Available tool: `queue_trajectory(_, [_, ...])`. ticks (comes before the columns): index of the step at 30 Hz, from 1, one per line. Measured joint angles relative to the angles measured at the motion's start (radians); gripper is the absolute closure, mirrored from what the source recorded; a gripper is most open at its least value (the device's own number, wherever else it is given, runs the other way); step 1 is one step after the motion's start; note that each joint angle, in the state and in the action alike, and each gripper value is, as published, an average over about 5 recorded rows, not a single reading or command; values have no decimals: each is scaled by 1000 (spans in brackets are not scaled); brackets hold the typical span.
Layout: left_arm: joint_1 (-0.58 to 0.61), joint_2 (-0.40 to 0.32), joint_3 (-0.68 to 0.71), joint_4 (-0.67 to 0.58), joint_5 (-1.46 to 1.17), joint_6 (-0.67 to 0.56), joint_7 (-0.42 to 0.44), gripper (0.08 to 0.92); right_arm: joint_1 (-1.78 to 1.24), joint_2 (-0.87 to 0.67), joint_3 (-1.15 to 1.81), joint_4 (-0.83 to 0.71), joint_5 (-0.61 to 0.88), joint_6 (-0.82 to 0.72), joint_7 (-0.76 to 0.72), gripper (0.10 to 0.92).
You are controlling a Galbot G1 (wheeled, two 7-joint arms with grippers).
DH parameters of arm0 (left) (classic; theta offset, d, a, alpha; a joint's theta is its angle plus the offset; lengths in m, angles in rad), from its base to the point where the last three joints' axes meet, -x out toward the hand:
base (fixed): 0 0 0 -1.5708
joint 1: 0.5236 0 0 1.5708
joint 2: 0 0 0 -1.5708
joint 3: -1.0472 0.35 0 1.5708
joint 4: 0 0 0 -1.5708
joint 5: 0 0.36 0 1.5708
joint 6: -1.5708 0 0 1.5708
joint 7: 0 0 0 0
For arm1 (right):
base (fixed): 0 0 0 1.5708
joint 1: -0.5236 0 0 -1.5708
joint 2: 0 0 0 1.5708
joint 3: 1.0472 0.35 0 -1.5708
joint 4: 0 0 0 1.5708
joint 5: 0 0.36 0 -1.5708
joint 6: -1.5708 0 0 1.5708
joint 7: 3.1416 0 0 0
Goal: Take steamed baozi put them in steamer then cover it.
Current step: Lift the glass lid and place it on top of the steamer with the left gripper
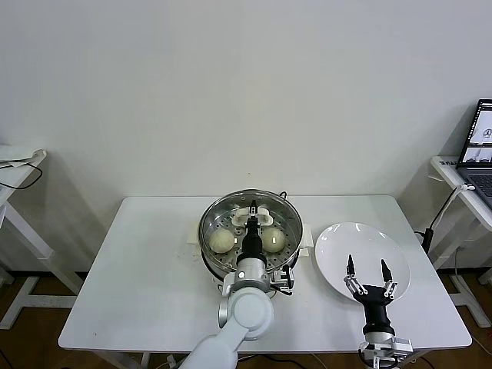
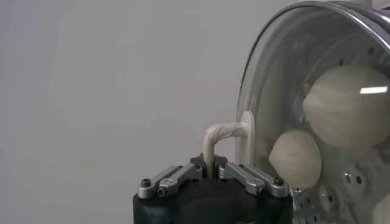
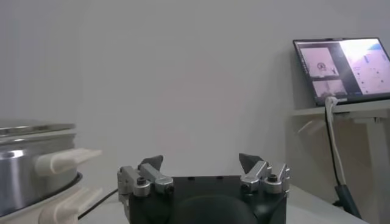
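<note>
Baozi [image 1: 221, 241] are seen lying inside the steamer [image 1: 286, 218], which stands at the middle of the table [image 1: 146, 269]; two are clear in the head view, and others cannot be confirmed. A glass lid [image 2: 277, 91] is held over the steamer by its white handle [image 2: 220, 137], on which the left pincer [image 1: 251, 225] is closed tight. The lid's seating on the rim cannot be judged. The right pincer [image 1: 368, 270] is held fully open and empty over the near edge of the white plate [image 1: 338, 238], which is bare. Risk noted: if the handle is released while the lid sits off-centre, the lid may tilt or slide off the rim.
</note>
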Motion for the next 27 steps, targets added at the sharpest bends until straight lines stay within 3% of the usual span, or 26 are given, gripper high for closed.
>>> queue_trajectory(27, [15, 0, -22, 18, -4, -19, -30, 811, 3, -2, -6, 1, -4, 3, -6, 203])
